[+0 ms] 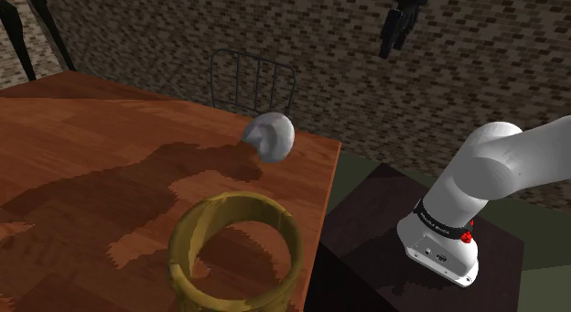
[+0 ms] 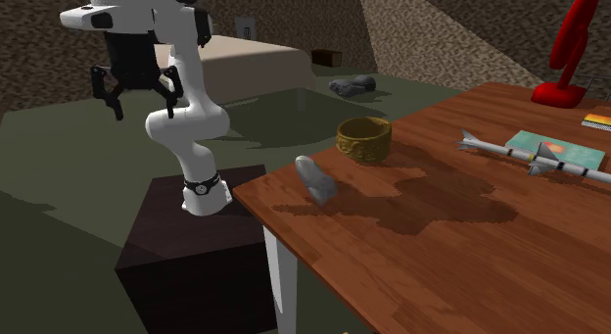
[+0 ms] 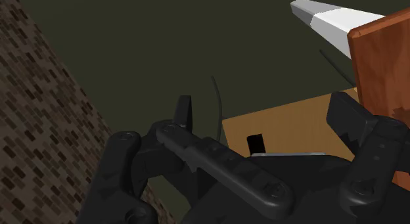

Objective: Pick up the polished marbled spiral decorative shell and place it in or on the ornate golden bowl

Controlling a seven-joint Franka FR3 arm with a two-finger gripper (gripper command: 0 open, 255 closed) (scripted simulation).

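The shell point(image 1: 270, 135), drawn plain grey-white, lies on the wooden table point(image 1: 82, 145) close to its edge on the stand's side; it also shows near the table corner point(image 2: 316, 178). The golden bowl point(image 1: 235, 250) stands nearer in the shoulder view, a short way from the shell, and sits farther along the same edge point(image 2: 363, 139). My black gripper point(image 2: 140, 105) hangs high over the floor beside the stand, well away from the table, open with nothing between its fingers. It is at the shoulder view's top point(image 1: 393, 40). The fingers point(image 3: 125, 167) stand wide apart.
A dark wire chair point(image 1: 253, 81) stands behind the table. A model rocket point(image 2: 529, 156), a book point(image 2: 541, 144) and a red lamp point(image 2: 570, 48) occupy the table's far side. The dark stand point(image 2: 196, 249) abuts the table; a bed point(image 2: 250, 63) is behind.
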